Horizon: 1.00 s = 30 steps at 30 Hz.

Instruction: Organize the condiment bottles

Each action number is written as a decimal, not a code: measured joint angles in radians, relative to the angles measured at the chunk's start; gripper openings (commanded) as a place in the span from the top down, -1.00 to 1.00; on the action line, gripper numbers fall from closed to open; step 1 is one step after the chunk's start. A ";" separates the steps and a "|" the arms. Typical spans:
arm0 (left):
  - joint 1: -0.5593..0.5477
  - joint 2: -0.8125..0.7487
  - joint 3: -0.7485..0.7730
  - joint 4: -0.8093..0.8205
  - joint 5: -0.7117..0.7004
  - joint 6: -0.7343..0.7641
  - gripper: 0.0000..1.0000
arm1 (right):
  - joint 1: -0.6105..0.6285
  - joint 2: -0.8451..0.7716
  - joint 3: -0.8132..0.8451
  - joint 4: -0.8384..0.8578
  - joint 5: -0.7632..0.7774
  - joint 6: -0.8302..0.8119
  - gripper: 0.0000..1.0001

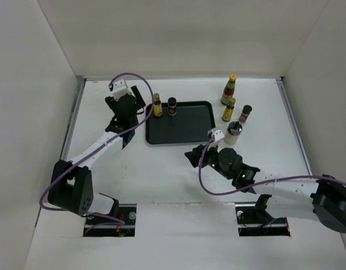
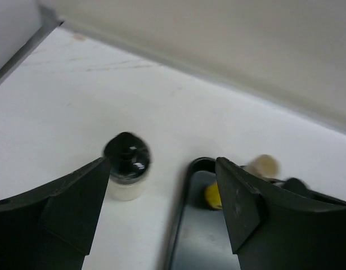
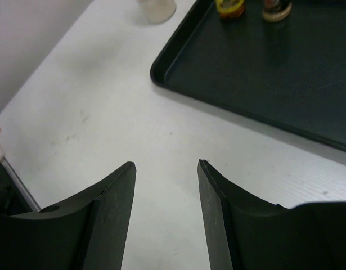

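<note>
The left claw (image 2: 162, 169) is gaping wide with nothing in it, and it is framing a pale, black-capped jar (image 2: 126, 169) standing on the table (image 1: 161, 180) just outside the tray's (image 1: 184, 126) far-left corner. The jar is sitting nearer the left finger and a little beyond the tips, so nothing is touching it. From the top view I cannot make this jar out, as the arm is covering it. Two bottles are already standing in the tray along its far edge: an amber bottle (image 1: 157, 105) and a dark-capped bottle (image 1: 172, 106) just beside it. The other four are waiting on the table to the right of the tray: the red bottle (image 1: 229, 90), a small amber one (image 1: 229, 109), a dark jar (image 1: 245, 114) and the shaker (image 1: 233, 134). The right claw (image 3: 166, 164) is hanging partly open and empty over bare table near the tray's near-right corner. To my eye the pale jar is the one being lined up for pickup. The next move is asking the left claw to go forward and slightly left until the jar is centred, then squeeze below the cap and lift it over the tray rim without knocking the amber bottle.
</note>
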 measured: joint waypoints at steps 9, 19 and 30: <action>0.166 0.233 0.045 -0.118 0.070 -0.062 -0.55 | 0.090 0.146 0.056 -0.003 -0.037 -0.023 -0.33; 0.179 0.358 0.161 -0.147 0.122 -0.066 -0.46 | 0.094 0.166 0.065 -0.002 -0.037 -0.030 -0.39; 0.184 0.389 0.199 -0.144 0.128 -0.066 0.20 | 0.093 0.144 0.065 -0.006 -0.037 -0.036 -0.41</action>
